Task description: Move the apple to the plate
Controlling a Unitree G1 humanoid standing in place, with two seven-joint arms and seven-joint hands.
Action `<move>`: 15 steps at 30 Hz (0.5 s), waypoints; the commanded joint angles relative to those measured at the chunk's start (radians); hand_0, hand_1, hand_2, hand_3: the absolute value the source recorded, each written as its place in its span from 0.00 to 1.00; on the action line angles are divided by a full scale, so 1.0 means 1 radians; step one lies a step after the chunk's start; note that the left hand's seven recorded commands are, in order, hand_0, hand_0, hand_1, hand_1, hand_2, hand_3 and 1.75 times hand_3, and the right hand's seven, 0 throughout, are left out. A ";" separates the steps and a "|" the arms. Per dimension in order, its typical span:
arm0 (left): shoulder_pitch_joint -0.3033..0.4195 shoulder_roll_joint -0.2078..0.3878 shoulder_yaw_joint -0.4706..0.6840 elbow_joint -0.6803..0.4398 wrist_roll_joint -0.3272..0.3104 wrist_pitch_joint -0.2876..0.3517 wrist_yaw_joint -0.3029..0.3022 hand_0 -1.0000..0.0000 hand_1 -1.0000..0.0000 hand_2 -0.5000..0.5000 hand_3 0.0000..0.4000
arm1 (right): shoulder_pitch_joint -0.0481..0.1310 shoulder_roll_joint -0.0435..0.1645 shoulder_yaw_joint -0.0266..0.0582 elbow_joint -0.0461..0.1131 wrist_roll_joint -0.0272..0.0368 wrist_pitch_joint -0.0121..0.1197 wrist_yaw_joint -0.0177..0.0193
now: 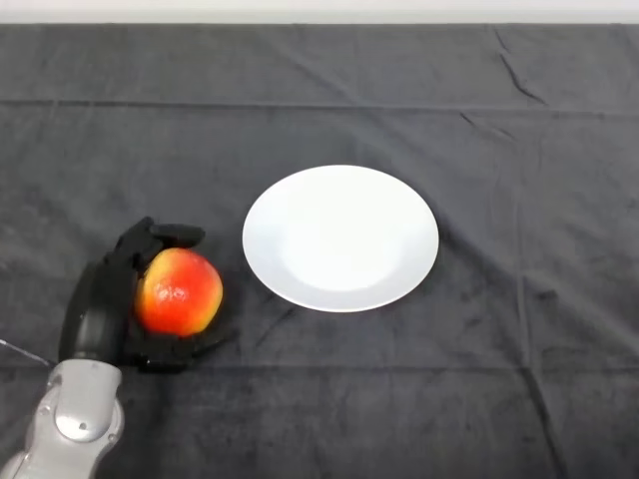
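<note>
A red and yellow apple [180,291] sits at the lower left of the dark cloth, inside my left hand [100,304]. The black fingers curl over its far side and the thumb wraps under its near side, so the hand is shut on the apple. A round white plate [340,238] lies flat near the middle of the table, to the right of the apple, with a narrow strip of cloth between them. Nothing lies on the plate. My silver-grey forearm [75,419] enters from the lower left corner.
The dark cloth [499,379] covers the whole table, with creases running across it. A pale strip of the far edge [319,10] shows at the top of the view.
</note>
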State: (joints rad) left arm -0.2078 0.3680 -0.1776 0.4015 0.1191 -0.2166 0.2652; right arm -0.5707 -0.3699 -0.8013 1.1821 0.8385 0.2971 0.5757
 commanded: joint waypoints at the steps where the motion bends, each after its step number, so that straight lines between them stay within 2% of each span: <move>1: -0.017 0.035 -0.004 -0.057 0.017 0.025 0.006 0.00 0.00 0.50 1.00 | -0.002 -0.008 -0.0093 -0.010 -0.0048 0.000 -0.0178; 8: -0.068 0.014 -0.018 -0.114 0.040 0.081 0.029 0.00 0.00 0.50 1.00 | -0.001 -0.008 -0.0089 -0.011 -0.0045 0.001 -0.0182; 15: -0.146 -0.026 -0.058 -0.075 0.059 0.085 0.062 0.00 0.00 0.50 1.00 | -0.001 -0.008 -0.0085 -0.011 -0.0042 0.000 -0.0185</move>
State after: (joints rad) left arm -0.2982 0.3458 -0.2128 0.3508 0.1616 -0.1350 0.3195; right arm -0.5707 -0.3702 -0.8011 1.1813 0.8388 0.2971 0.5755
